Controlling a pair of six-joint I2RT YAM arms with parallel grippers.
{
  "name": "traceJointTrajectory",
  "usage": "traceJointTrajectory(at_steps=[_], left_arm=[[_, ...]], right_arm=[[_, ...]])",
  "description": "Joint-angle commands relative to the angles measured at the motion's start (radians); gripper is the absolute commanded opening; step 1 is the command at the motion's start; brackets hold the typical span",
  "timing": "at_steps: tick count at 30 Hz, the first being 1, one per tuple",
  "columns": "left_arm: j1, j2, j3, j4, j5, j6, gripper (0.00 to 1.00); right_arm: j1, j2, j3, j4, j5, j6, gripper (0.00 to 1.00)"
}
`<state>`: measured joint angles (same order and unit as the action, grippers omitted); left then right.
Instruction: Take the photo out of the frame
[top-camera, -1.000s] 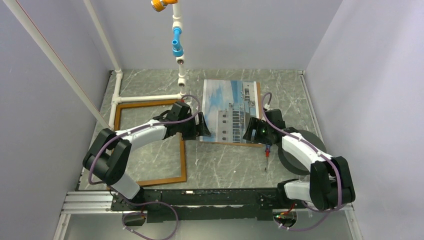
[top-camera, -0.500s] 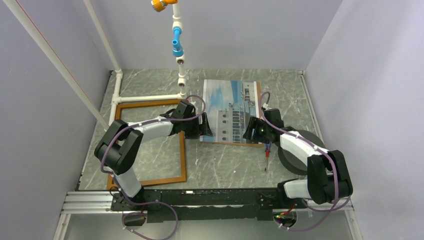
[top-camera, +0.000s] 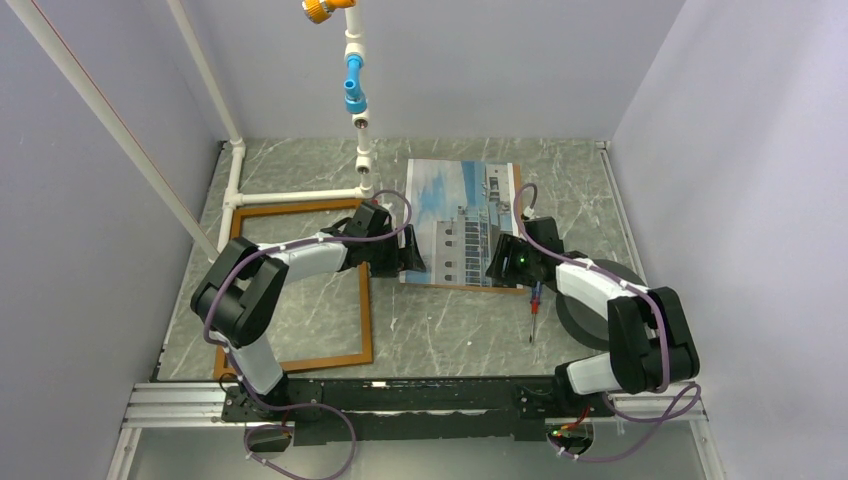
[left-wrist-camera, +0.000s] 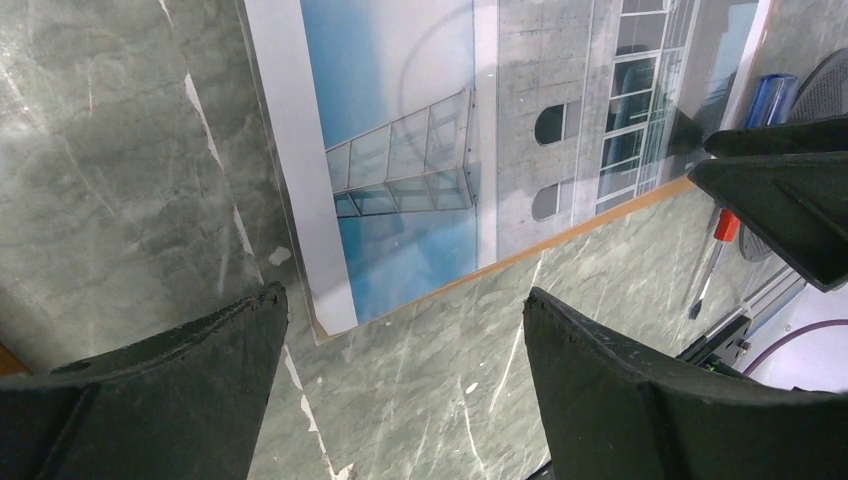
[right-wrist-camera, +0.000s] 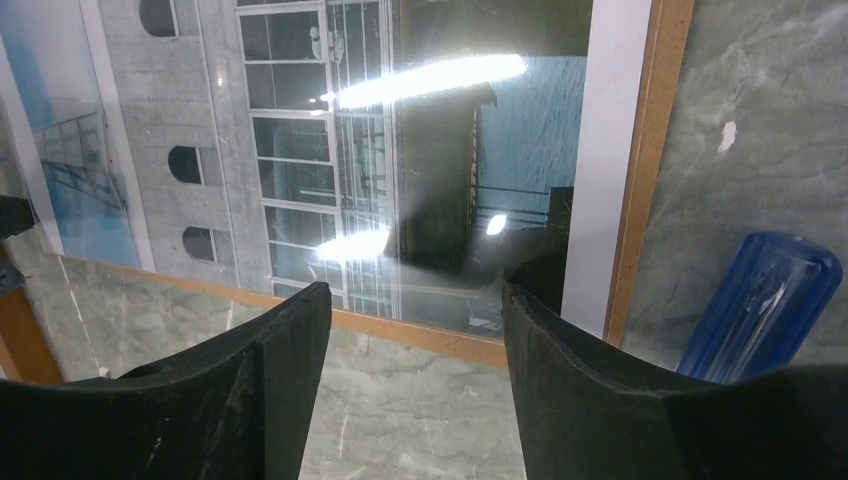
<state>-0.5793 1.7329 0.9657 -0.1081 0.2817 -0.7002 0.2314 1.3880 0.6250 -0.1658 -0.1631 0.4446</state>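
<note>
Two arms (top-camera: 300, 258) folded tighter, left claw (top-camera: 410, 261), right claw (top-camera: 497, 265) still spread beside photo (top-camera: 455, 215)

The left gripper's (left-wrist-camera: 405, 300) dark fingers (left-wrist-camera: 180, 390) stand spread above the marble table (left-wrist-camera: 120, 150), with the photo's (left-wrist-camera: 450, 150) white-bordered near corner between them, a brown board edge (left-wrist-camera: 560, 235) showing along its side, and a screwdriver (left-wrist-camera: 722, 225) and the right gripper (left-wrist-camera: 715, 160) at right.
</note>
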Motion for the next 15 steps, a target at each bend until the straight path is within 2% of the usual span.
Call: traceJointTrajectory(at_steps=[1,15], left_arm=[[0.001,-0.004,0.025,0.058,0.017,-0.008,0.9],[-0.007,-0.102,0.014,0.095,0.057,-0.059,0.88]], right_arm=[[-0.004,0.035,0.01,-0.005,0.014,-0.007,0.65],[-0.005,0.046,0.016,-0.004,0.0,-0.014,0.64]])
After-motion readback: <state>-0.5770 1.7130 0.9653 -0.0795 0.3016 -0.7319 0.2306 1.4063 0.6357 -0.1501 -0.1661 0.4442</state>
